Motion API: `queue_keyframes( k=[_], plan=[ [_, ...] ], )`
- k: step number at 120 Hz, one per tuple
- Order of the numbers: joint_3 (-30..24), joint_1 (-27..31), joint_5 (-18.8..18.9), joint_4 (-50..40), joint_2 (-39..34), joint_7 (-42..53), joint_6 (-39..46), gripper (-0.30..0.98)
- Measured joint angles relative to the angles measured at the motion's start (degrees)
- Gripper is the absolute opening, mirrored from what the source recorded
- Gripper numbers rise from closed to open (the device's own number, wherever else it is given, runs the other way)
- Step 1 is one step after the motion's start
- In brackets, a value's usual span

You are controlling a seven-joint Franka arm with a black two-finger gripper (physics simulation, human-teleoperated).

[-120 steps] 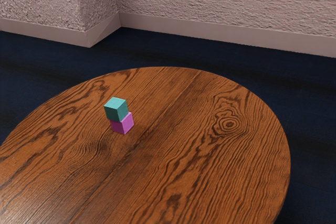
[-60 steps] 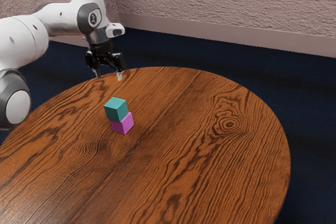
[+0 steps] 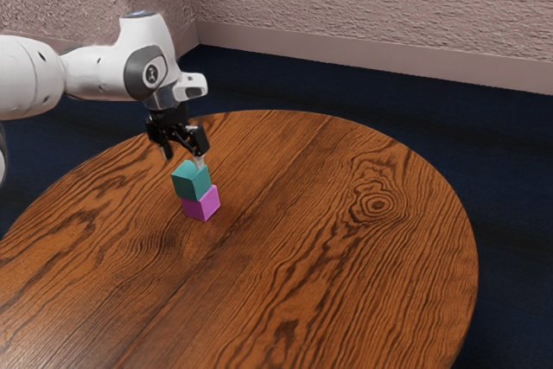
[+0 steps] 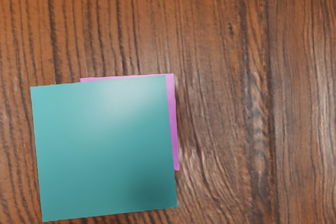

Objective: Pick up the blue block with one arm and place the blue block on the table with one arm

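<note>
Exterior view: arm (image 3: 91,73) comes in from the exterior view's left, its hand (image 3: 184,157) pointing down right at the top of the blue block (image 3: 191,181), released, the two fingers spread apart. Blue block, teal in tint, sits upright on the pink block (image 3: 203,206), set a little off-centre toward the exterior view's left, the pink one resting on the round wooden tabletop (image 3: 346,283). Wrist view: blue block's flat top faces the camera, pink peeking out along two adjoining sides, dark wood grain of the tabletop around the pair.
</note>
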Motion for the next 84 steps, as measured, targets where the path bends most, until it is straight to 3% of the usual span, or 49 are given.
queue_keyframes(
  k=[60, 84],
  plan=[
    [2.00, 0.09, -1.20, -4.72, -1.17, 6.46, 3.96, 0.69],
    [2.73, 0.31, -1.35, 3.08, 4.67, 8.33, 4.22, 0.69]
  ],
)
